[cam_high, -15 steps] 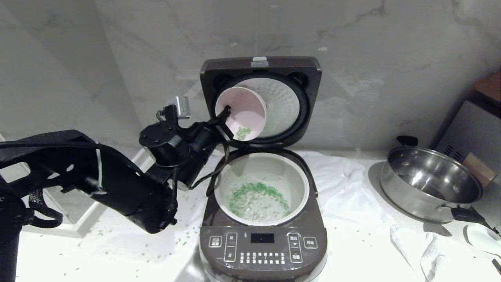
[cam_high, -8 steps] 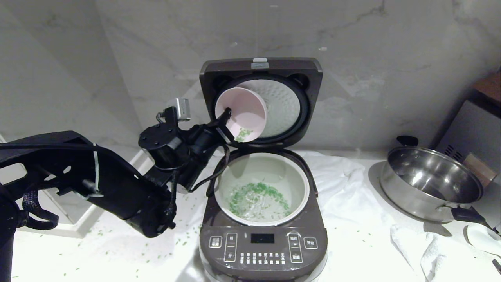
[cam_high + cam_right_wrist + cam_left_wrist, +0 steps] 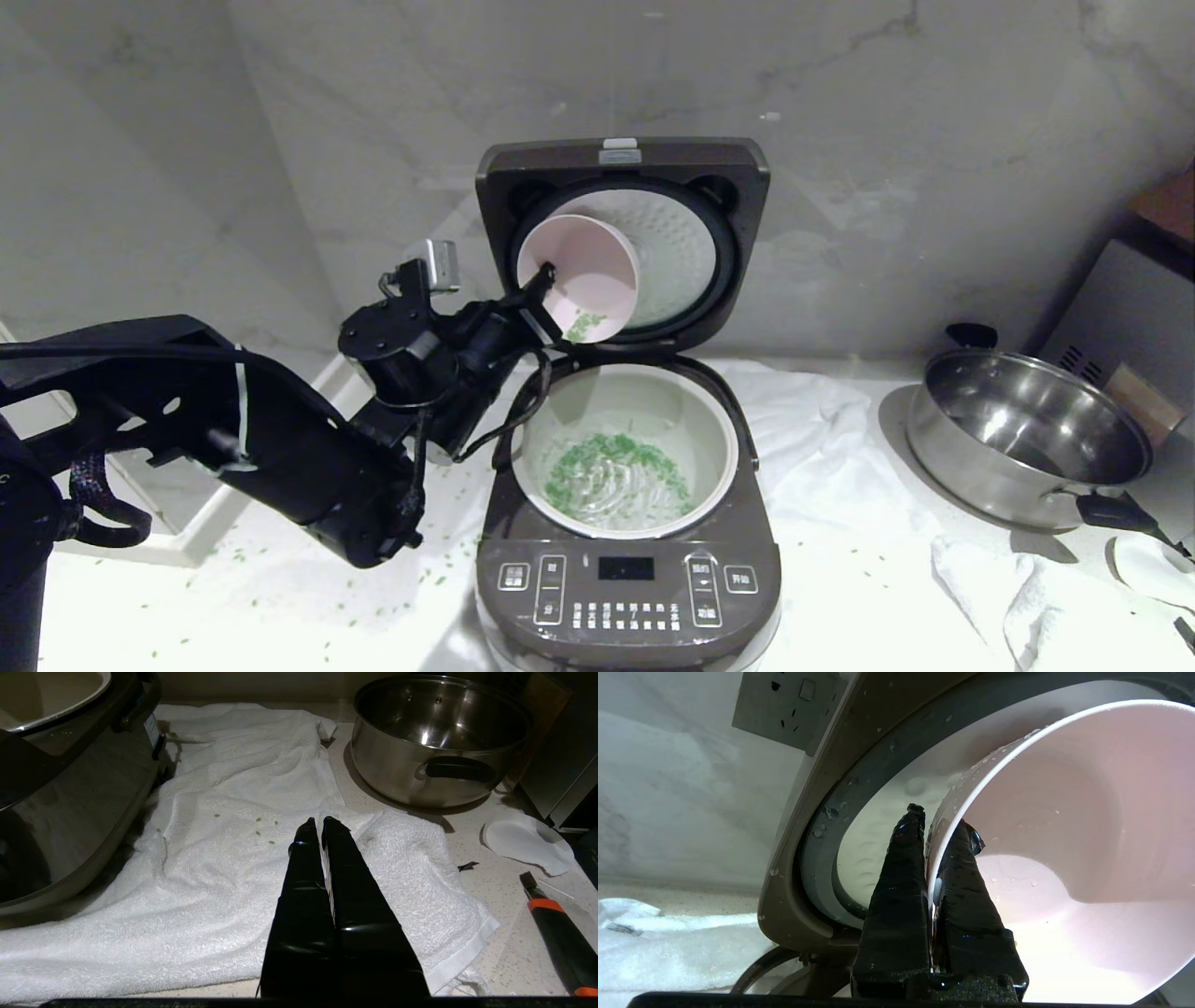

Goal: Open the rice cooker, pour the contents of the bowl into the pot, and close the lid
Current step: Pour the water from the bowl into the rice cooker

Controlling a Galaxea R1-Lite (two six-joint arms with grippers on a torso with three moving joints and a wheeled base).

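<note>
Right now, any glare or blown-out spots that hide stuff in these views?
Head view: counter overexposed in front, green bits barely readable; steel pan shows reflections. Left wrist view: bowl interior washes out toward its lower edge, droplets on the fingers. Right wrist view: evenly lit, towel texture clear, highlights on the pan and the black fingers.

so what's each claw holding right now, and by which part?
Left claw pinches the small pink bowl by its rim, one finger inside, one outside. Right claw is shut on nothing.
</note>
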